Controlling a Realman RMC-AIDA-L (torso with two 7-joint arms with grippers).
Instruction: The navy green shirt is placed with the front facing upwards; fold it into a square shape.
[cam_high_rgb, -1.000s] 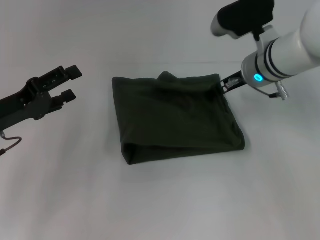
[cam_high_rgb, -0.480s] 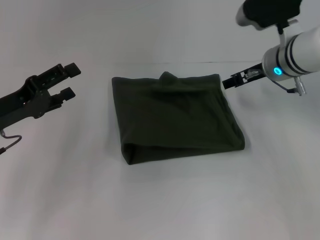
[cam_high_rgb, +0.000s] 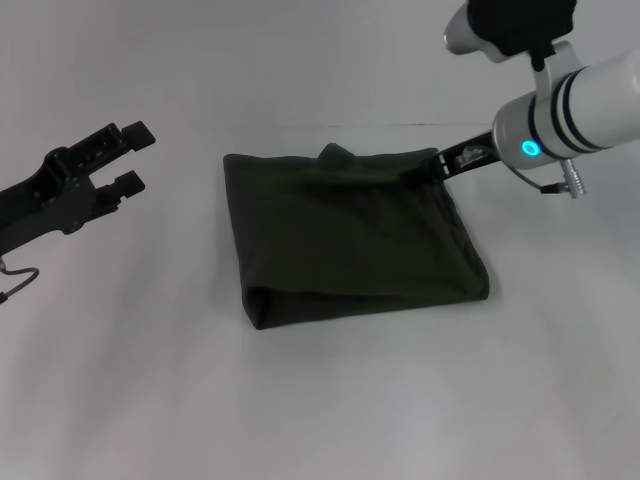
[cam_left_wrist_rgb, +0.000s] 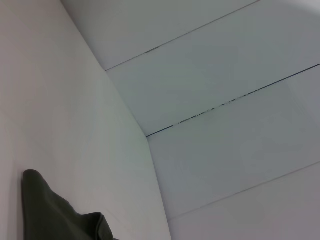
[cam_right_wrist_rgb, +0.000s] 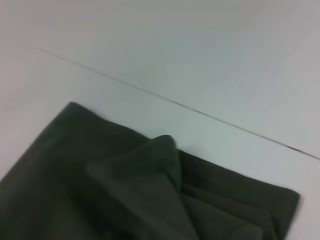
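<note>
The navy green shirt (cam_high_rgb: 350, 235) lies folded into a rough square in the middle of the white table, with a small hump of cloth at its far edge. No lettering shows. My right gripper (cam_high_rgb: 447, 163) is low at the shirt's far right corner, its tip touching or just over the cloth. The right wrist view looks down on the far edge's layered folds (cam_right_wrist_rgb: 150, 190). My left gripper (cam_high_rgb: 133, 158) hangs open above the table, well left of the shirt and holding nothing. A corner of the shirt (cam_left_wrist_rgb: 55, 217) shows in the left wrist view.
The white table (cam_high_rgb: 320, 400) runs out on all sides of the shirt. A thin dark seam (cam_high_rgb: 400, 125) crosses it just behind the shirt's far edge. A loose cable loop (cam_high_rgb: 10, 285) hangs from the left arm.
The right gripper drew back to the right of the shirt's far right corner, then returned to it. The left gripper barely moved. The shirt has not shifted.
</note>
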